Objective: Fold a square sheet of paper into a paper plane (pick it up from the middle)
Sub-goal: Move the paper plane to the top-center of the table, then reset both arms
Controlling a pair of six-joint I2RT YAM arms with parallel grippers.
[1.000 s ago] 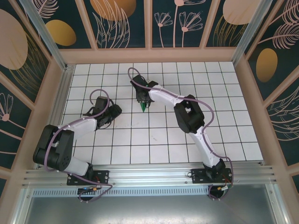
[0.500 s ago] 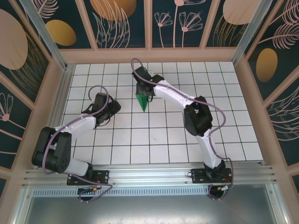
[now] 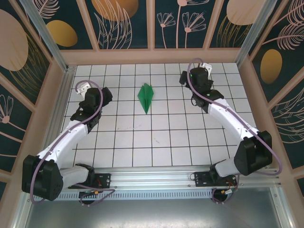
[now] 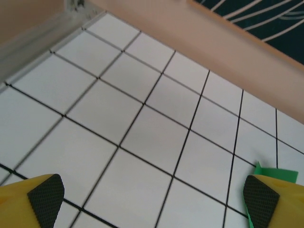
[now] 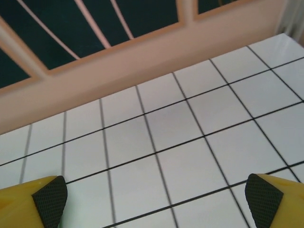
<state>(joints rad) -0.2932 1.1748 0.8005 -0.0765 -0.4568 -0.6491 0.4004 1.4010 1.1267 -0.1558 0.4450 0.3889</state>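
Paper plane [image 3: 146, 97] lies between left claw [image 4: 153, 195] and right claw [image 5: 156, 197], both wide open, empty.

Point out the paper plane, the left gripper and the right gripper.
paper plane [image 3: 146, 97], top view, middle of its body.
left gripper [image 4: 153, 200], left wrist view, midway between open fingertips.
right gripper [image 5: 156, 199], right wrist view, midway between open fingertips.

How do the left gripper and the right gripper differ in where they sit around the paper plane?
The left gripper is left of the paper plane; the right gripper is right of it. Seen from above, the right gripper sits nearer the far wall than the left gripper. A green corner of the plane shows beside the left gripper's finger; the right gripper faces bare tiles. Both are open, empty and apart from the plane.
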